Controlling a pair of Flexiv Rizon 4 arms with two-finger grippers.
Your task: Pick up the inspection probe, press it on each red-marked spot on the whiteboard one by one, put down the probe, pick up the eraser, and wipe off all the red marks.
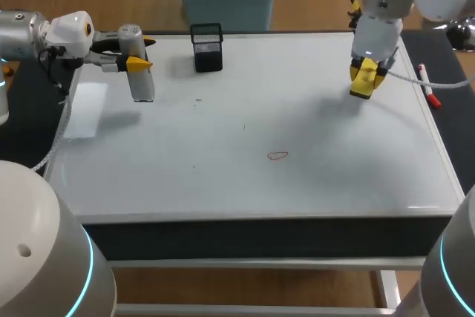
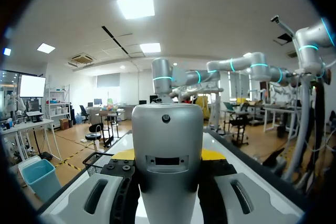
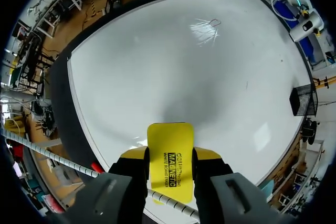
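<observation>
A whiteboard [image 1: 245,116] covers the table. At its far left, the left gripper [image 1: 137,62] clamps the grey probe [image 1: 143,87] around its upper body. The probe looks rigid, smooth and perhaps slippery. At far right, the right gripper [image 1: 365,72] pinches the yellow eraser [image 1: 361,88] by its narrow sides. It is probably light and stiff. One faint red mark [image 1: 277,156] lies near the middle. The probe's tip and the eraser's wiping face are hidden.

HEAD: fixed, high behind robot, looks down, whole whiteboard [image 1: 245,124] in frame | LEFT WRIST: faces level across whiteboard | RIGHT WRIST: raised, faces down onto whiteboard | SHARED head/right wrist: red mark [image 1: 277,156], mesh basket [image 1: 206,47]
</observation>
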